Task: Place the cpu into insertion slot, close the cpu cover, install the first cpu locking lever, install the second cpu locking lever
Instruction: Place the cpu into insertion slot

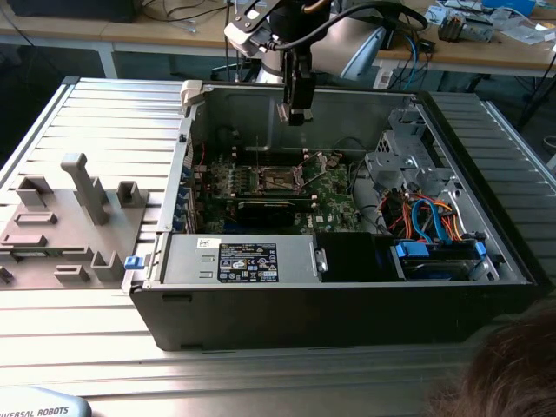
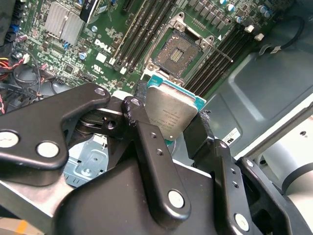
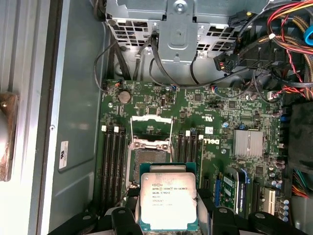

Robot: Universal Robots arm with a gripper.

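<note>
Cpu (image 3: 168, 196) clamped by its edges in claw (image 3: 171, 218), silver top showing — held above the open insertion slot (image 3: 149, 159)

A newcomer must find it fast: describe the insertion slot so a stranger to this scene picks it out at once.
Inside the open computer case lies the green motherboard. On it, between two banks of long black memory slots, sits the insertion slot, below the cpu held by the gripper. Unlike those narrow slots, it is a dark square with a silver metal rim.

ribbed metal table (image 1: 261, 378) carries open black computer case (image 1: 330, 317); grey fixture tray (image 1: 65, 230) at exterior view's left.
</note>
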